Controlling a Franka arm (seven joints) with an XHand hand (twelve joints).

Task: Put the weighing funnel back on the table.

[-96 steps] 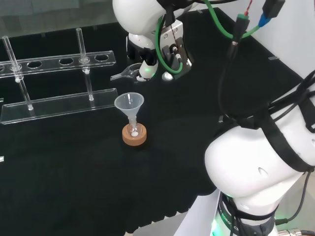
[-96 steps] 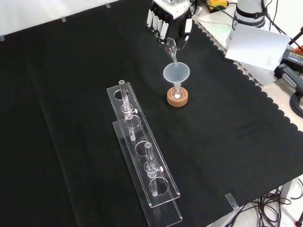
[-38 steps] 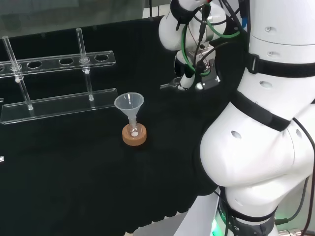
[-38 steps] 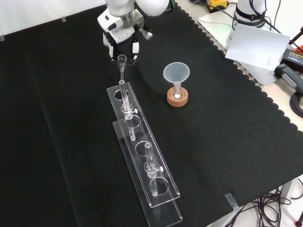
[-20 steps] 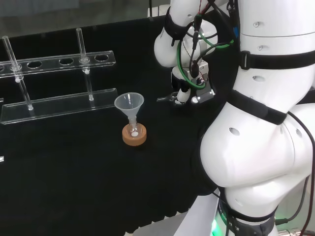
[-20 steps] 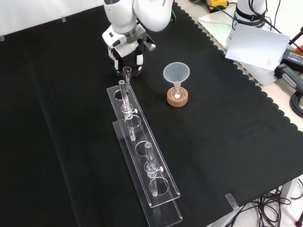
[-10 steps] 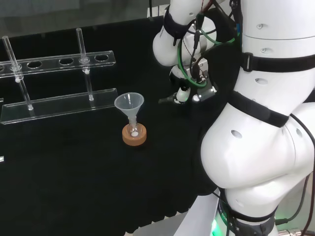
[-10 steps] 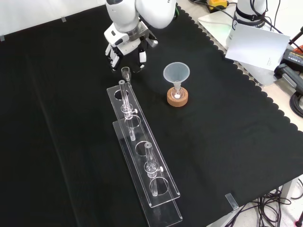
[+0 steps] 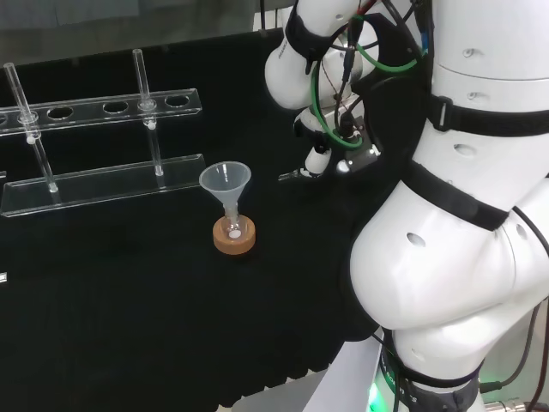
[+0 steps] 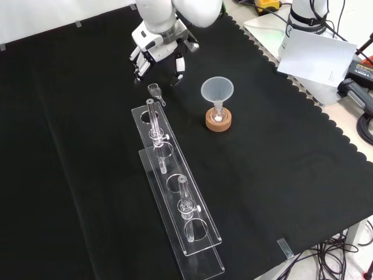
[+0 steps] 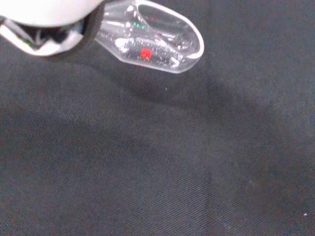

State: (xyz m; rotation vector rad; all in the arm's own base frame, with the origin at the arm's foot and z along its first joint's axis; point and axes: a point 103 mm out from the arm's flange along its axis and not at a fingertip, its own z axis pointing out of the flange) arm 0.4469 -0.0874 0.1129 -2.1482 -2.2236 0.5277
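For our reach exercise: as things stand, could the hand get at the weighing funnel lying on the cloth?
Probably yes. In the front view the open hand hangs just beyond the weighing funnel, bare cloth between them. The test tube rack, its end well clear on the near side, shouldn't crowd it.

On my black cloth (image 10: pixel 280 175) lie the weighing funnel (image 10: pixel 155 90), a clear rack (image 10: pixel 201 256) and a cork ring (image 10: pixel 218 122)

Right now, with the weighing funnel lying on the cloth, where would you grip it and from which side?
Pinch across the wide scoop body of the weighing funnel, coming from above on the far side in the front view, where the open hand hovers. It lies flat, its thin stem pointing towards the tube rack, which stands well clear of that end.
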